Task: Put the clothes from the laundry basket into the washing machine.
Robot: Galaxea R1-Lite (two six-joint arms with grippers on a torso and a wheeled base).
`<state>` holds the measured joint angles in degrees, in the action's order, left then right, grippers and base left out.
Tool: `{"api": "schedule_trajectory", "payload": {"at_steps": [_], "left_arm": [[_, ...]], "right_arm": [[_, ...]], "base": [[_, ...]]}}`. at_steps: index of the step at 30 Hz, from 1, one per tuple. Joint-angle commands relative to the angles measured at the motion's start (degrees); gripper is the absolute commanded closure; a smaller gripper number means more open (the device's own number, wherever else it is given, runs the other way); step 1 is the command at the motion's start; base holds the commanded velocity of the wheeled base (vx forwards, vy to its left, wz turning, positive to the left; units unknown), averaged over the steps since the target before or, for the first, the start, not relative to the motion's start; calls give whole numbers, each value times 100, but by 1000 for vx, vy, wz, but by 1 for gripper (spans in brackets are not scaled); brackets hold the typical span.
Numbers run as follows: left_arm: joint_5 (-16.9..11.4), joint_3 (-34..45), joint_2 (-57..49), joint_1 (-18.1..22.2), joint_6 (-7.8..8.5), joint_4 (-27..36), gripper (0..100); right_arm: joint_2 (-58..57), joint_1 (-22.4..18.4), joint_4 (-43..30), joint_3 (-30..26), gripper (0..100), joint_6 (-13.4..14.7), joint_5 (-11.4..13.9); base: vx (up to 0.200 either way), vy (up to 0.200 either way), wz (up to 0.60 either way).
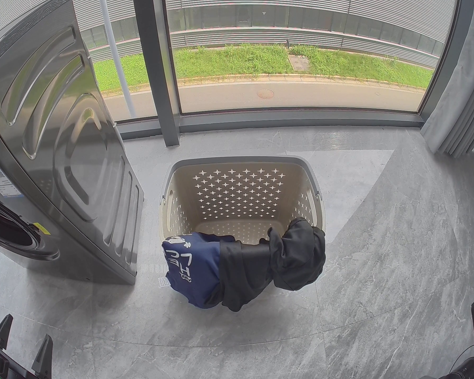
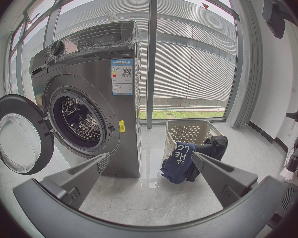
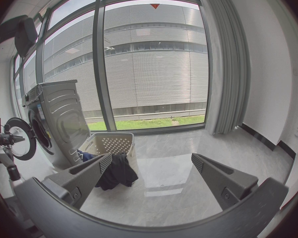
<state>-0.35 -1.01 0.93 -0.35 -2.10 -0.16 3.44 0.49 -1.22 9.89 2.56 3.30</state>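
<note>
A beige laundry basket (image 1: 242, 185) stands on the floor before the window. Over its near rim hang a blue shirt (image 1: 192, 269) with white print and a black garment (image 1: 279, 261). The grey washing machine (image 1: 63, 143) stands to the basket's left, its round door (image 2: 18, 134) swung open and the drum (image 2: 77, 119) exposed. My left gripper (image 1: 22, 343) is low at the near left, open and holding nothing. My right gripper (image 3: 150, 159) is at the near right, open, well short of the basket (image 3: 111, 142) and its clothes (image 3: 117, 172).
A large window with a dark post (image 1: 155, 59) runs behind the basket. A grey curtain (image 1: 463, 96) hangs at the far right. Bare grey floor (image 1: 395, 227) lies around the basket and to its right.
</note>
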Motion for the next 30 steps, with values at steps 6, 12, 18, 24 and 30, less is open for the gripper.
{"api": "schedule_trajectory", "payload": {"at_steps": [6,12,18,24,30], "left_arm": [[-9,92,-93,0,-1,-2,0],[0,101,-93,0,-1,-2,0],[-9,101,-93,0,-1,-2,0],[-9,92,-93,0,-1,-2,0],[-9,101,-93,0,-1,-2,0]], "right_arm": [[3093,101,-80,295,0,-194,839],[4631,619,1027,303,0,-291,777],[5835,953,1845,382,0,-265,733],[6890,1331,2170,848,0,69,724],[7769,1648,2469,1182,0,227,724]], "base": [[0,0,0],[0,0,0],[0,0,0],[0,0,0],[0,0,0]]}}
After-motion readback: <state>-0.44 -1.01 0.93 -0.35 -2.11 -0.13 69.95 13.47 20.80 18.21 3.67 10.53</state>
